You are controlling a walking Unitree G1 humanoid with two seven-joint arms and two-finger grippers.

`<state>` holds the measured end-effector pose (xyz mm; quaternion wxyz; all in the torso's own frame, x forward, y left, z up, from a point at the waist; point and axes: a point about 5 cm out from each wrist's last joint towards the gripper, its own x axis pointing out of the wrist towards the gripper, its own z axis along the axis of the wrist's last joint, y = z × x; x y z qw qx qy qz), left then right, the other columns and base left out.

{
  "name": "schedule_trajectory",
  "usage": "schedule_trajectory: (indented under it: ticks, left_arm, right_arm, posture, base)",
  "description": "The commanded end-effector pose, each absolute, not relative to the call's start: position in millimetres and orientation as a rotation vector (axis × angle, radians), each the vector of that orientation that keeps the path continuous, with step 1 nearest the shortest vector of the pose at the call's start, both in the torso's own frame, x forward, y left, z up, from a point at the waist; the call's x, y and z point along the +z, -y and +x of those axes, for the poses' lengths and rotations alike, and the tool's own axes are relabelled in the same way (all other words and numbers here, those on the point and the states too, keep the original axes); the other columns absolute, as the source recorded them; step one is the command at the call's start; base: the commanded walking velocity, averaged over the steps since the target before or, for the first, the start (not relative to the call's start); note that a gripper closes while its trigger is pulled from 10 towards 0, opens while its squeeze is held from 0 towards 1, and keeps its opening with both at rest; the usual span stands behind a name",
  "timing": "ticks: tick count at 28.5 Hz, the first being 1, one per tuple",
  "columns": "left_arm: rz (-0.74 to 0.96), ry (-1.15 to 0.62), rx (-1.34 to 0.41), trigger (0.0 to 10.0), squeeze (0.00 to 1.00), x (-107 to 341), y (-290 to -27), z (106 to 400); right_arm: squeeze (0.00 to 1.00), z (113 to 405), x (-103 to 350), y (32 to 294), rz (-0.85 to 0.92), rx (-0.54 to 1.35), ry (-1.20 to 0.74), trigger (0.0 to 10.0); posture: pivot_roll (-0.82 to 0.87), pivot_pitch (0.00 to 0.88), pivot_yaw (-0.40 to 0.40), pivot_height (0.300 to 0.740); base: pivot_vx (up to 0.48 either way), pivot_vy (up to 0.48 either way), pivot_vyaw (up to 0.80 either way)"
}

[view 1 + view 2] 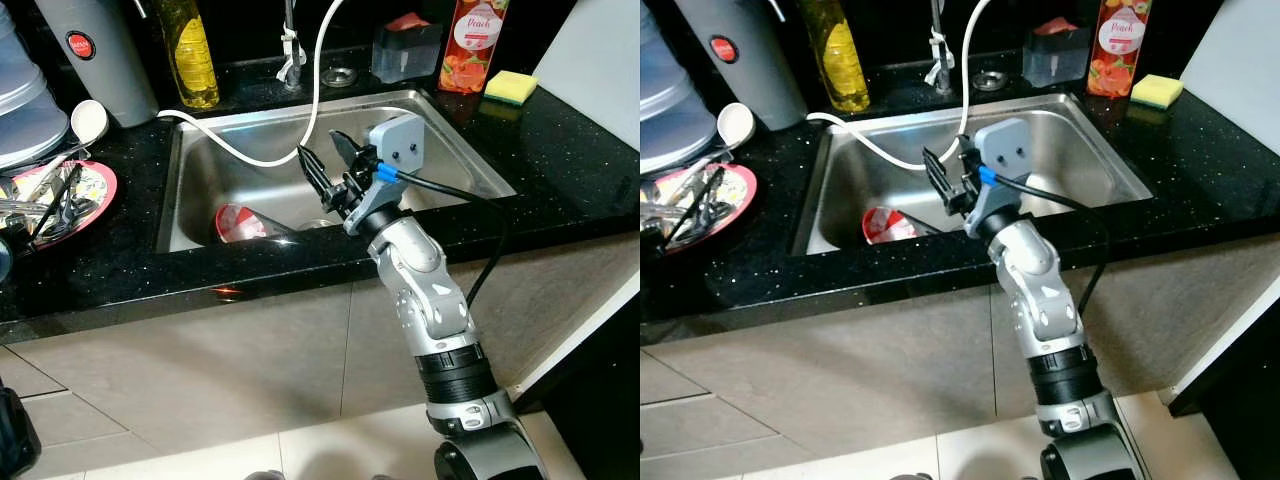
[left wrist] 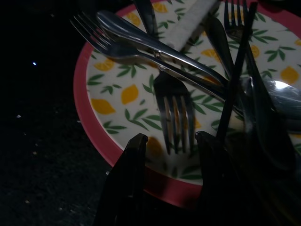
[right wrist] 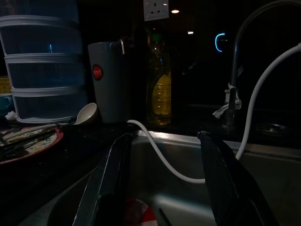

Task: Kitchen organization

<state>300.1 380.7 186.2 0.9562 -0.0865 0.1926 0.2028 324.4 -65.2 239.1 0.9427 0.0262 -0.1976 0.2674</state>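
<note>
So the right gripper (image 1: pixel 328 172) is hanging over the front part of the steel sink (image 1: pixel 455 150), fingers spread apart with nothing between them. Down in the basin, just below and to its left, lies a red and white plate (image 1: pixel 238 222) tipped against the sink's front wall. A white hose (image 1: pixel 312 100) loops from the top of the scene down across the basin.

The right wrist view looks along those parted fingers toward the back of the counter and picks up stuff the head camera also shows: a stack of clear plastic containers (image 3: pixel 44 70), a grey jug with a red badge (image 3: pixel 109 80), a yellowish oil bottle (image 3: pixel 160 92) and a white spoon (image 3: pixel 87 113) lying beside the jug.

On the black counter (image 1: pixel 120 260) left of the sink there's a lemon-patterned plate with a red rim (image 1: pixel 98 185) piled with cutlery. The left wrist view gets right in close: the left gripper (image 2: pixel 167 141) sits at the plate's edge, fingers apart, with a fork's (image 2: pixel 175 110) tines right between the tips. Can't tell if they touch it

A yellow sponge (image 1: pixel 511 86) sits at the back right
</note>
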Motion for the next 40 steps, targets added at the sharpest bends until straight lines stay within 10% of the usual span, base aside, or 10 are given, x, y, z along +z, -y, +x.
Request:
schedule_trajectory:
  ticks: [1,2,5,6,22,23,25,30,31,40]
  left_arm:
    - [-0.146,-0.486,0.455,5.8,0.00,170,-388,290]
    - [-0.120,-0.498,0.458,3.4,0.00,168,-387,290]
    - [-0.068,-0.518,0.460,2.2,0.00,164,-385,289]
    - [-0.050,-0.523,0.457,0.0,0.00,164,-384,289]
    - [-0.058,-0.514,0.421,0.2,0.00,160,-378,291]
    - [-0.059,-0.493,0.414,10.0,0.00,163,-377,293]
    - [-0.063,-0.449,0.407,10.0,1.00,170,-376,295]
    - [-0.082,-0.394,0.399,10.0,1.00,181,-375,297]
    - [-0.083,-0.380,0.400,10.0,0.00,184,-376,297]
    - [-0.096,-0.346,0.382,10.0,0.00,190,-375,297]
  right_arm:
    - [0.00,324,240,62,0.053,0.557,0.400,10.0]
    - [0.00,324,240,62,0.053,0.558,0.399,10.0]
    - [0.00,324,239,61,0.053,0.561,0.397,10.0]
    - [0.00,325,239,60,0.054,0.561,0.397,10.0]
    - [0.00,324,239,62,0.060,0.553,0.397,10.0]
    - [0.00,324,239,63,0.059,0.552,0.397,10.0]
    - [0.00,324,238,62,0.057,0.553,0.396,10.0]
    - [0.00,325,240,61,0.053,0.559,0.399,10.0]
    - [0.00,325,240,61,0.053,0.560,0.399,10.0]
    - [0.00,325,240,59,0.052,0.571,0.397,10.0]
  posture:
    - [0.18,0.000,0.083,0.740]
    - [0.19,0.000,0.082,0.740]
    - [0.19,0.000,0.082,0.740]
    - [0.19,0.000,0.083,0.740]
    - [0.19,0.000,0.092,0.740]
    - [0.19,0.000,0.088,0.740]
    - [0.19,0.000,0.084,0.740]
    - [0.20,0.000,0.080,0.740]
    - [0.20,0.000,0.075,0.740]
    - [0.20,0.000,0.068,0.740]
  base:
    - [0.000,0.000,0.00]
    - [0.000,0.000,0.00]
    - [0.000,0.000,0.00]
    - [0.000,0.000,0.00]
    - [0.000,0.000,0.00]
    - [0.000,0.000,0.00]
    - [0.000,0.000,0.00]
    - [0.000,0.000,0.00]
    - [0.000,0.000,0.00]
    - [0.000,0.000,0.00]
